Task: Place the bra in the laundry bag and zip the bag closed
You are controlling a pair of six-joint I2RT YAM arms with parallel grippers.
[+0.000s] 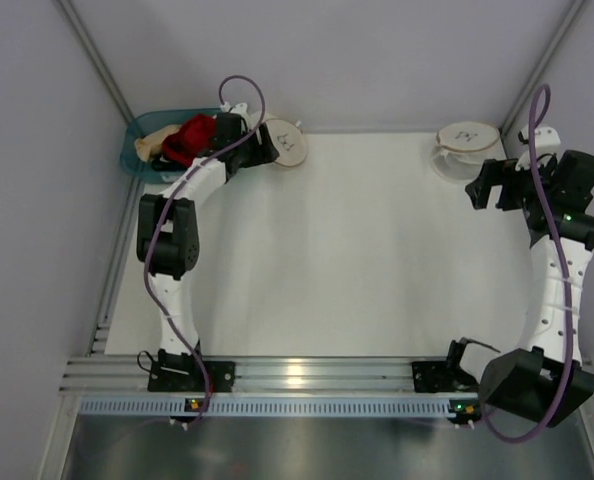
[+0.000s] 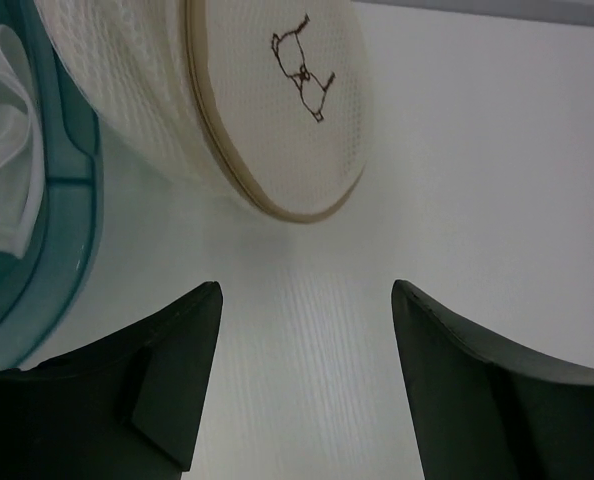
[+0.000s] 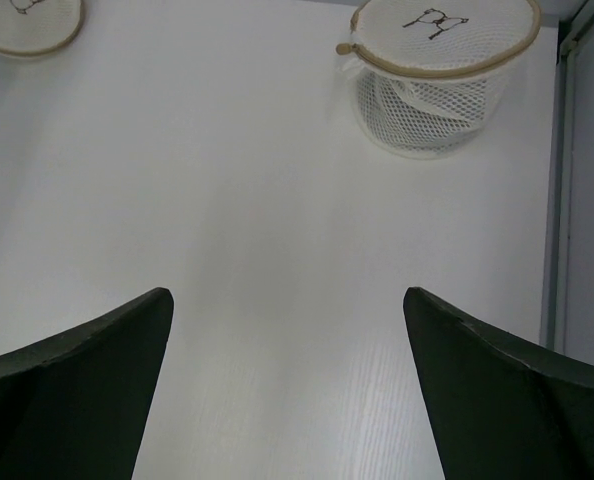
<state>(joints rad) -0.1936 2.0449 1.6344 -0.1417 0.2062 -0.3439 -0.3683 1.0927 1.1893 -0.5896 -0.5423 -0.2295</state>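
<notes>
Near edge: both arm bases bolted to a metal rail [image 1: 307,375], L base on the left, R base on the right. Past it is the white table [image 1: 327,260]. R arm runs up the right side. The right gripper [image 1: 484,186] [image 3: 287,300] hangs over the table w/ claw released, fingers [image 3: 77,380] wide apart, nothing btwn them. The laundry bag [image 1: 467,146] [image 3: 432,70] is just beyond it at the far right, sitting on the table apart from the claw. Its pale lid w/ small dark mark is up top and white mesh shows below. L arm stretches to the far left corner. The left gripper [image 1: 257,148] [image 2: 305,300] is also released, fingers [image 2: 167,380] spread over bare table. The second round bag [image 1: 285,142] [image 2: 277,110] w/ tan-rimmed lid lies near its tips, not touching. A teal basket [image 1: 135,145] [image 2: 72,200] is just left of that bag, holding the red garment [image 1: 192,136] and the beige garment [image 1: 157,143]. Bra: can't tell where it is; the dark shapes by the basket merge w/ the L wrist.
</notes>
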